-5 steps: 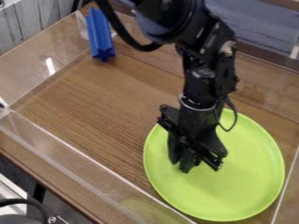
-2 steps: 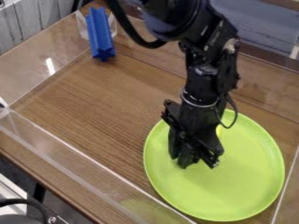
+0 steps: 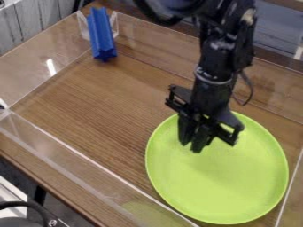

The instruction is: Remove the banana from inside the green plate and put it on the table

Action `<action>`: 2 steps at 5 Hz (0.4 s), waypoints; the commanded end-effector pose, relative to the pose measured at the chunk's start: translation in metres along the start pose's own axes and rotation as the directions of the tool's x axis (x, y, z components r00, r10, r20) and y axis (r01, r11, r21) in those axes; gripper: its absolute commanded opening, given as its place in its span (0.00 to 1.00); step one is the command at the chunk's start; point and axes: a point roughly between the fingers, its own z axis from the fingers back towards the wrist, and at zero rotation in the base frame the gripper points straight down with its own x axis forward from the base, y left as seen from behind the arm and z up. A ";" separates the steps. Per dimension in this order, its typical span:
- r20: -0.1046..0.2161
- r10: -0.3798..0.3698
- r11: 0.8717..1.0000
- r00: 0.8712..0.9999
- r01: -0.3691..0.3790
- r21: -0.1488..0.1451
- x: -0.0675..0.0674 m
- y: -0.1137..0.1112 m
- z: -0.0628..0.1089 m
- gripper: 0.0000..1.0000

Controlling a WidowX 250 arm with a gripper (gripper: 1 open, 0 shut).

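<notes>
The lime-green plate lies on the brown wood-grain table at the lower right. My black gripper points straight down over the plate's far left part, lifted a little off its surface. Its fingers stand shut close together. The banana is hidden: no yellow shows on the bare plate, and I cannot tell whether anything sits between the fingers.
A blue upright object stands at the far left corner of the table. Clear plastic walls run along the near left edge and the back. The arm and its cable rise from the gripper toward the top right.
The gripper has risen off the plate and shifted up and to the right in the picture, with a slight roll of the wrist. The fingers stayed shut.
</notes>
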 end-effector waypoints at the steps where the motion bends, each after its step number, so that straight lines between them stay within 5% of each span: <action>1: 0.051 0.009 1.000 0.999 -0.010 0.002 -0.001 0.005 0.016 0.00; 2: 0.050 0.028 1.000 0.998 -0.028 0.004 -0.009 0.010 0.016 0.00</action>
